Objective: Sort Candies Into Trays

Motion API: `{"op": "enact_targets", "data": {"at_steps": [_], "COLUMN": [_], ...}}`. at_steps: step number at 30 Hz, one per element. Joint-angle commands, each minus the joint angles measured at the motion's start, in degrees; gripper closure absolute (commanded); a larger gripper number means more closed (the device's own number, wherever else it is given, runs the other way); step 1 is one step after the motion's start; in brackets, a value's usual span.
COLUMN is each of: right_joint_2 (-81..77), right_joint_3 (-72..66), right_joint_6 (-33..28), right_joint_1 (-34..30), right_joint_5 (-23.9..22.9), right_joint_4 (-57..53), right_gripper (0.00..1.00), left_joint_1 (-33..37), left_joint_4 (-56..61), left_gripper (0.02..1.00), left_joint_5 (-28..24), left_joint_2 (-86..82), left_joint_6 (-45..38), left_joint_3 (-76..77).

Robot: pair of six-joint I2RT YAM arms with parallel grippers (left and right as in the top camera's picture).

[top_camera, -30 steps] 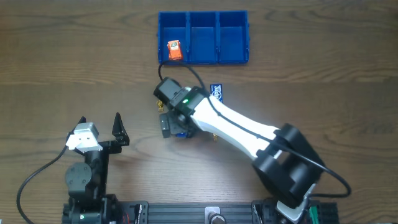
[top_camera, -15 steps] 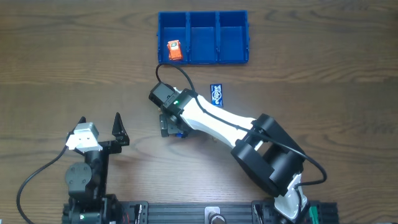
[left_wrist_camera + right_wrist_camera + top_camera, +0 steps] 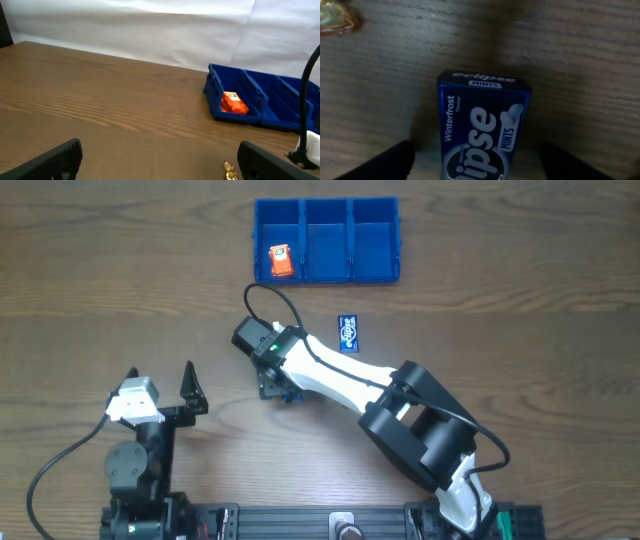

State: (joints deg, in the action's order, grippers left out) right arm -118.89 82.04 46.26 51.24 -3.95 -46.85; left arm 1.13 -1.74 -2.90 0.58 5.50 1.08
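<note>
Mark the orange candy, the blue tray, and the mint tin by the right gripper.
orange candy (image 3: pixel 281 261), top view, middle of its wrapper.
blue tray (image 3: pixel 330 279), top view, its near wall.
mint tin (image 3: pixel 482 132), right wrist view, its printed face.

Brown wood-grain table (image 3: pixel 100 280) spanning whole work surface. White backdrop sheet (image 3: pixel 125 30) hanging behind table's far edge, creasing toward one side. Dark object (image 3: pixel 4 25) edging in beside it.

Left pincer (image 3: pixel 161 372) agape; right pincer (image 3: pixel 279 388) spread, low.

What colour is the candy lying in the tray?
The candy is orange; the left wrist view shows it best.
</note>
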Motion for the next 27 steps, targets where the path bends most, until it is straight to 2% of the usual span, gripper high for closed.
{"op": "enact_targets", "data": {"at_steps": [1, 6, 8, 15, 21, 24, 27], "right_joint_2": [-0.52, -0.52, -0.52, 0.87, 9.44, 11.32, 9.99], "right_joint_3": [1.14, 1.14, 1.14, 1.51, 9.38, 19.06, 28.3], "right_joint_6": [0.9, 0.87, 0.9, 0.35, -3.54, -7.5, -13.68], "right_joint_1": [0.13, 0.13, 0.13, 0.11, -2.47, -6.54, -11.98], "right_joint_5": [-1.4, -1.6, -1.6, -2.14, -9.44, -14.19, -15.76], "right_joint_4": [-0.2, -0.2, -0.17, -0.46, -11.63, -18.47, -19.54], "right_gripper": [0.354, 0.63, 0.698, 0.744, 0.744, 0.744, 0.741], "left_joint_1": [0.35, 0.35, 0.35, 0.35, 0.35, 0.35, 0.35], "left_joint_4": [-2.62, -2.62, -2.62, -2.62, -2.62, -2.62, -2.62], "left_gripper": [0.02, 0.02, 0.023, 0.02, 0.02, 0.02, 0.02], "left_joint_5": [0.48, 0.48, 0.48, 0.48, 0.48, 0.5, 0.48], "left_joint_2": [-0.37, -0.37, -0.37, -0.37, -0.37, -0.37, -0.37], "left_joint_6": [-0.81, -0.81, -0.81, -0.81, -0.81, -0.81, -0.81], "left_joint_3": [-0.81, -0.81, -0.81, -0.81, -0.81, -0.81, -0.81]}}
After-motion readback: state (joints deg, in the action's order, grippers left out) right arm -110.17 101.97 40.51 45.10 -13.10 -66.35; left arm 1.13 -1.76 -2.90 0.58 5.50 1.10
